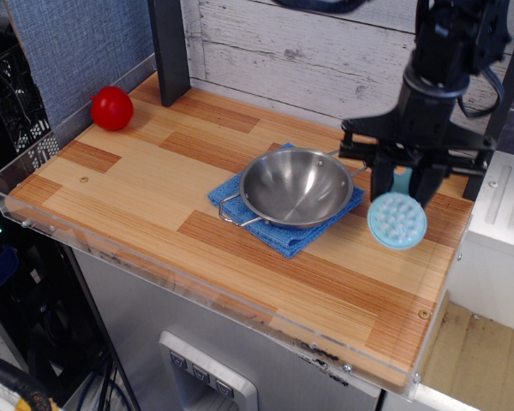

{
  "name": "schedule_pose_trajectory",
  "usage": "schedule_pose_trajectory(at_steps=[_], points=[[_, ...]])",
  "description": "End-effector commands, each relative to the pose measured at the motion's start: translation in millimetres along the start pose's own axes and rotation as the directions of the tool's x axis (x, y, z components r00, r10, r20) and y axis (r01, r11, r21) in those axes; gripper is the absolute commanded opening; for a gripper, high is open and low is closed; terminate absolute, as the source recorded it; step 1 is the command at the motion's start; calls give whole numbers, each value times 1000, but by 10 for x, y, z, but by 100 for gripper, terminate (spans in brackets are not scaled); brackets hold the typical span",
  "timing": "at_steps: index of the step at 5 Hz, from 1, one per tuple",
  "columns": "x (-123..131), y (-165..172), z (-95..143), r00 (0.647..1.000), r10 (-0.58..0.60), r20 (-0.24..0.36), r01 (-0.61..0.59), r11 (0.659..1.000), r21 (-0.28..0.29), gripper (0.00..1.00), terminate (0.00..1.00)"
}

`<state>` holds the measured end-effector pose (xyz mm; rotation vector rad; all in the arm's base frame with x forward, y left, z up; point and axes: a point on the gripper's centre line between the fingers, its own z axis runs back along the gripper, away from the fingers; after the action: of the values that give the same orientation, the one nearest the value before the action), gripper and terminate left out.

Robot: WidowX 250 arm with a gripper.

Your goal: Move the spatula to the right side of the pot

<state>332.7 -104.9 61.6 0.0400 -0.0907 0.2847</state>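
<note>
The spatula [397, 219] is light blue with a round nubbed head. It hangs head-down from my gripper [402, 181], which is shut on its short handle. It is just right of the pot [295, 186], low over the wooden table; I cannot tell whether the head touches the wood. The pot is a shiny steel bowl with two wire loop handles. It sits on a blue cloth [281, 233] near the middle of the table.
A red ball [112, 108] lies at the table's far left corner. A dark post [169, 47] stands at the back left. A clear plastic rim [34, 175] runs along the left and front edges. The table's right edge [452, 274] is near the spatula.
</note>
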Motion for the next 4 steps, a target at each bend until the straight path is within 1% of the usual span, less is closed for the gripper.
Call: schedule_pose_trajectory(at_steps=[1,2,3,4], points=[[79,-37,-55,991,-135,-5,134,985,-113,0,0],[92,-40,-183,988,-157,-11,155,981,-120,0,0],[126,-60,-275,987,-162,17,163,983,-87,0,0],[120,-50,-337,988,-153,17,154,986,-62,0,0]])
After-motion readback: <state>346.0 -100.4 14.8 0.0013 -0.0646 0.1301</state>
